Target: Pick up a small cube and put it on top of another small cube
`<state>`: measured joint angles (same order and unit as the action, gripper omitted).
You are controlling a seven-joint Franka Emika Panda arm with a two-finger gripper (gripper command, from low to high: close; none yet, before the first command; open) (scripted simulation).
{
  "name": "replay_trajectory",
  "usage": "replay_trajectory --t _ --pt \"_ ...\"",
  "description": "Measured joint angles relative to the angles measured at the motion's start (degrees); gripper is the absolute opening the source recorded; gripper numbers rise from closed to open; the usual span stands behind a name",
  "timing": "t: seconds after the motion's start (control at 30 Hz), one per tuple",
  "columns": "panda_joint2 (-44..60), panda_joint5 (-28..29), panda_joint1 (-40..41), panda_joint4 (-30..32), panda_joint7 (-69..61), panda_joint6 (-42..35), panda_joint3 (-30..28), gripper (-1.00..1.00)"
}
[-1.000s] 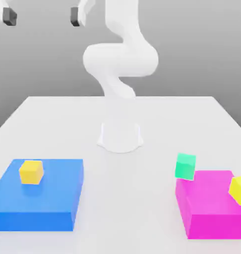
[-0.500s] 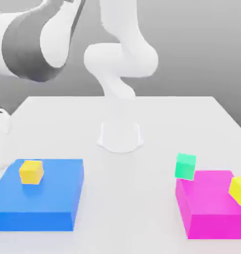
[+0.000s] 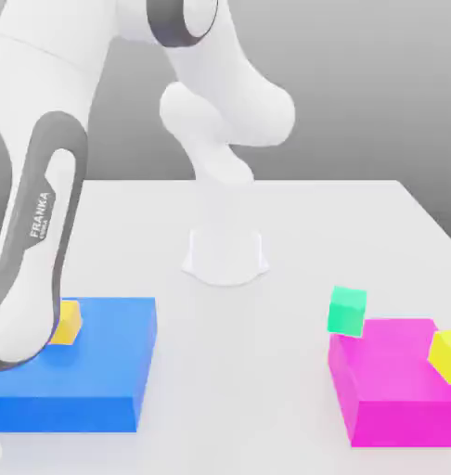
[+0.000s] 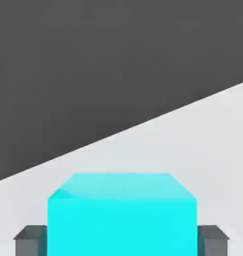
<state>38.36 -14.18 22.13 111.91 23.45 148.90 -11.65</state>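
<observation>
We see the cyan cube (image 4: 122, 217) sitting squarely between our gripper (image 4: 121, 241)'s two dark fingers (image 4: 29, 240), which press against its opposite sides: the hand is closed on it. In the exterior view our arm (image 3: 34, 232) reaches down at about nine o'clock over the blue block (image 3: 90, 371). The mint-green cube (image 3: 346, 311) lies well apart at four o'clock, resting on the magenta block (image 3: 396, 385).
</observation>
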Motion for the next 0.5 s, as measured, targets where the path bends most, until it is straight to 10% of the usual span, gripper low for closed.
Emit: replay_trajectory --t 0.5 --pt "-24.23 6.05 -16.20 15.27 16.43 -8.14 2.06 -1.00"
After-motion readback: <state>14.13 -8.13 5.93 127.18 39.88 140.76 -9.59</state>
